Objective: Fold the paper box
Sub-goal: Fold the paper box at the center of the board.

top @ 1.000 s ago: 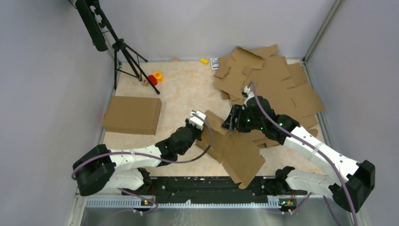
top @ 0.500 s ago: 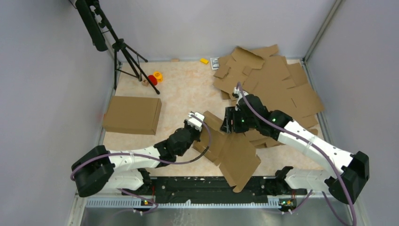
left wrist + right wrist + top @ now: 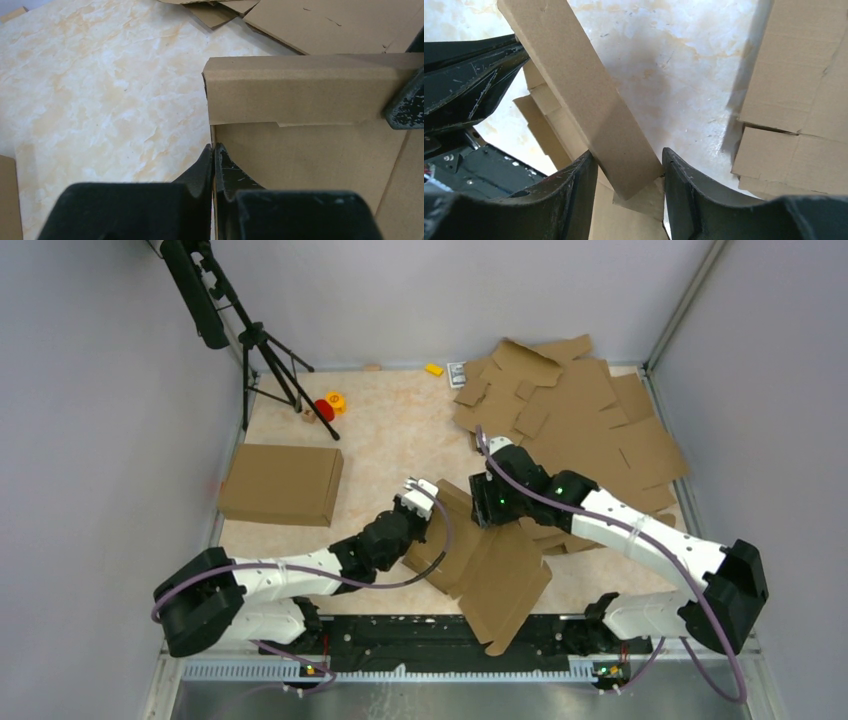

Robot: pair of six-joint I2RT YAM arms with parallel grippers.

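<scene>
The left gripper (image 3: 214,147) is pinching shut on a thin upright edge of the paper box (image 3: 490,570). That is where the first risk is sitting. The hold is taking in only a narrow strip of cardboard, so a hard pull could be slipping the wall out of the jaws or creasing it off its fold line.

The blank itself is held up above the tabletop (image 3: 390,430) between the two arms. Its near corner is reaching over the near edge and its far side is showing beside the pile of loose blanks (image 3: 590,430). A sideways drag could be catching one of those sheets.

The right gripper (image 3: 629,152) is standing astride a folded flap, one jaw on each side. I cannot tell whether the jaws are pressing on the flap or only bracketing it. If they are loose, the flap is likely to be springing back flat.

Much is staying hidden. From above, both wrists are covering the flap and the pinched edge. The left wrist view is showing little beyond that corner, with a dark part cut off at its right side. The right wrist view is cropping the flap's upper end, and the slots it must enter are not showing anywhere.
</scene>
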